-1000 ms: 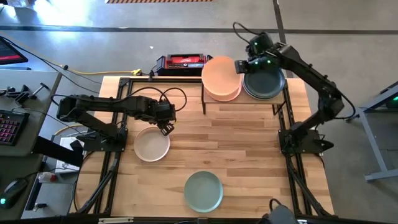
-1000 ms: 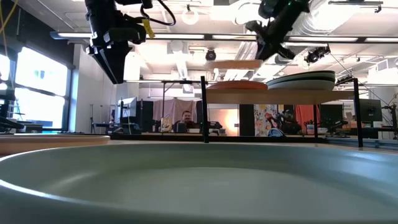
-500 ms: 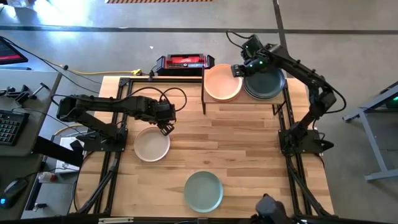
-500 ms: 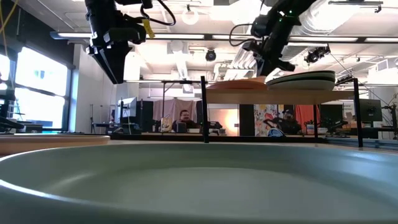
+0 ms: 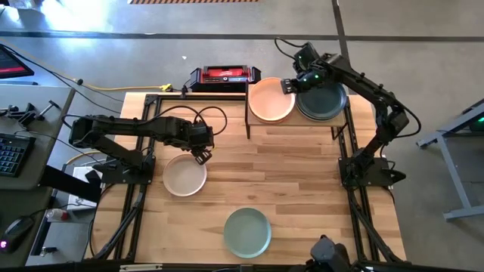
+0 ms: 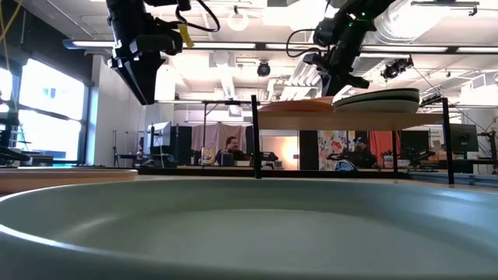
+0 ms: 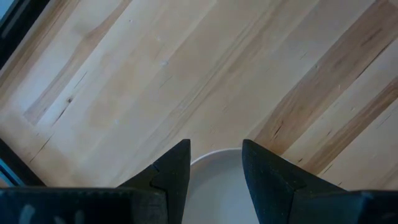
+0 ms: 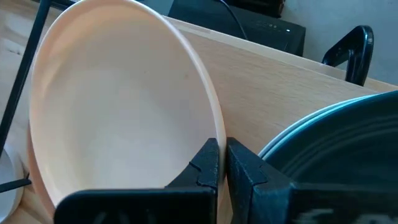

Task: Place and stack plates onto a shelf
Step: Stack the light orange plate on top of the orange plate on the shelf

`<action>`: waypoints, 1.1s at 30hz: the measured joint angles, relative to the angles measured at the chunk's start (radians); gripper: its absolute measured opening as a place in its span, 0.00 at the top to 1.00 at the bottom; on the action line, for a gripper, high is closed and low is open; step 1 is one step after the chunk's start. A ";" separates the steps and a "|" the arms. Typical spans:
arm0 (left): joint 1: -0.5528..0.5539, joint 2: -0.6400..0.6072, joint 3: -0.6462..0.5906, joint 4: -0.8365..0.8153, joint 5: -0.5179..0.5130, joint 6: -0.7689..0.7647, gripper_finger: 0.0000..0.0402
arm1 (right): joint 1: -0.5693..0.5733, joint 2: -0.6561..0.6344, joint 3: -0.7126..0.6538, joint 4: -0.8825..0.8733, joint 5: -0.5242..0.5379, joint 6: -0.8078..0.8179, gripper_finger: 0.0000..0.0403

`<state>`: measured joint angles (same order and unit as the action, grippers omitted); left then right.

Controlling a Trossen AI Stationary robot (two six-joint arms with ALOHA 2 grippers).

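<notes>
High view: the shelf (image 5: 302, 123) stood at the tabletop's far edge. On it lay a peach plate (image 5: 271, 100) topping a pink stack, with a stack of dark plates (image 5: 325, 100) just beside it. The right gripper (image 5: 290, 85) sat between the two stacks, pinched on the peach plate's rim. A cream plate (image 5: 184, 174) lay on the tabletop (image 5: 302, 189) well short of the shelf, and the left gripper (image 5: 201, 153) hovered at its far rim. A sage plate (image 5: 247, 231) lay at the near edge, farthest from the shelf.

Low view: the shelf top showed on thin black legs, with both stacks seen edge-on. The right gripper came down onto the peach plate from above. The sage plate's rim filled the foreground.

Left wrist view: the left fingers (image 7: 171, 171) stood apart, holding nothing. The cream plate's rim lay below the gap between them.

Right wrist view: the right fingers (image 8: 208, 163) were nearly closed, with the peach plate's thin rim caught between them. The dark stack lay just beside it.

Handling, as judged: the plates looked stiff, light and matte, so not very slippery, but possibly chippable. The raised rim seemed the only hold. A one-sided pinch would let a plate tilt.
</notes>
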<state>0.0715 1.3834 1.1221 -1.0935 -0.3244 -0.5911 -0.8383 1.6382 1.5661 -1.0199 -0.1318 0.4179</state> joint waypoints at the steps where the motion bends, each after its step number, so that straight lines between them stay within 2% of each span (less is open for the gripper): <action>1: 0.000 0.000 0.000 0.000 0.000 0.000 0.66 | 0.000 0.000 0.000 0.000 0.000 0.000 1.00; 12: 0.000 0.000 0.000 0.000 0.000 0.000 0.66 | 0.001 0.000 0.000 0.000 -0.004 0.027 1.00; 17: 0.000 0.000 0.000 0.000 0.000 0.000 0.66 | 0.000 0.000 0.000 0.000 -0.085 0.028 1.00; 33: 0.000 0.000 0.000 0.000 -0.001 0.000 0.66 | 0.000 -0.001 0.000 0.000 -0.078 0.081 1.00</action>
<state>0.0715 1.3834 1.1224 -1.0935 -0.3251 -0.5911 -0.8379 1.6375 1.5661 -1.0199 -0.2100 0.4993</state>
